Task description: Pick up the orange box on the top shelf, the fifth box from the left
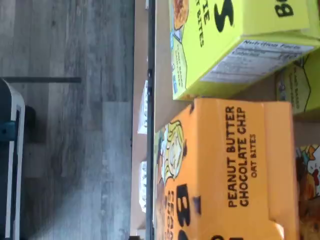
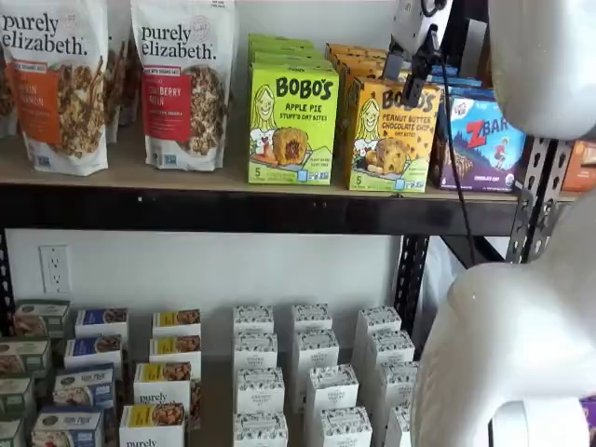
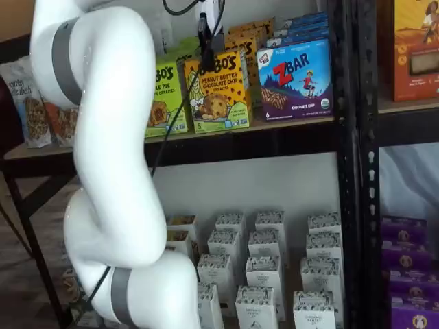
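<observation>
The orange box (image 2: 391, 135) stands upright at the front edge of the top shelf (image 2: 186, 209), with more boxes of its kind lined up behind it. It also shows in a shelf view as the orange box (image 3: 218, 92) on the top shelf (image 3: 274, 140). My gripper (image 2: 407, 70) hangs just above the box's top front edge. A gap shows between its two black fingers (image 2: 393, 65), so it is open and holds nothing. The gripper (image 3: 206, 51) appears side-on in a shelf view. In the wrist view the orange box (image 1: 225, 175) fills much of the picture from close by.
A lime-green Apple Pie box (image 2: 291, 126) stands close on the orange box's left and a blue ZBar box (image 2: 480, 140) on its right. Granola bags (image 2: 182, 84) fill the shelf's left end. Small white cartons (image 2: 307, 372) stand on the lower level. Black uprights (image 3: 350, 137) flank the shelf.
</observation>
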`<act>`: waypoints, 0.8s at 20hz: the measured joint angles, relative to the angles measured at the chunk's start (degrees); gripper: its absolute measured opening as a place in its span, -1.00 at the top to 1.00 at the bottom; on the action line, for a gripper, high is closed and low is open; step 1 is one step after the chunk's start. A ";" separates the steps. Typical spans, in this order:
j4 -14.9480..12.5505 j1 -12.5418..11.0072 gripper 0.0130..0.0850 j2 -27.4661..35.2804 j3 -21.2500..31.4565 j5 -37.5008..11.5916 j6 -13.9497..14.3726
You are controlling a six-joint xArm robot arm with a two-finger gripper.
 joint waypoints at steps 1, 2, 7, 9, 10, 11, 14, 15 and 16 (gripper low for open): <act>-0.40 0.14 -1.00 0.15 -0.08 0.10 0.05; -0.73 0.26 -1.00 0.29 -0.12 0.19 0.08; -1.94 0.90 -1.00 0.72 0.55 -0.12 0.36; -2.19 1.05 -1.00 0.85 0.80 -0.20 0.43; -2.31 1.10 -1.00 0.86 1.00 -0.34 0.44; -2.37 1.11 -1.00 0.88 1.14 -0.45 0.44; -2.37 0.93 -1.00 0.87 1.67 -0.98 0.22; -2.40 0.87 -1.00 0.86 1.80 -1.13 0.13; -2.46 0.83 -1.00 0.85 1.89 -1.22 0.07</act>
